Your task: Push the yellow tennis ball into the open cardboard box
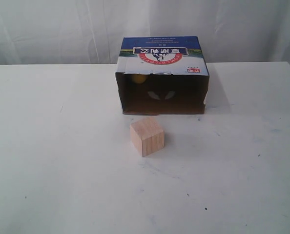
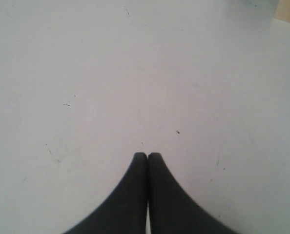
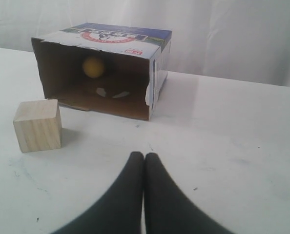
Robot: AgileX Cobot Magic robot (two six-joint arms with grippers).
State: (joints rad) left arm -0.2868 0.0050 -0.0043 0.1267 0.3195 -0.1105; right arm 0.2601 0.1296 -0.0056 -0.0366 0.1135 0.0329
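The open cardboard box (image 1: 162,58) lies on its side at the back of the white table, its dark opening facing the camera. The yellow tennis ball (image 1: 138,78) sits deep inside it, near the back left corner, also visible in the right wrist view as the ball (image 3: 93,67) within the box (image 3: 120,44). My right gripper (image 3: 144,155) is shut and empty, well short of the box over bare table. My left gripper (image 2: 148,155) is shut and empty over bare table. Neither gripper shows in the exterior view.
A pale wooden cube (image 1: 147,135) stands on the table just in front of the box opening, seen as the cube (image 3: 38,125) in the right wrist view. White curtains hang behind the table (image 1: 47,161).
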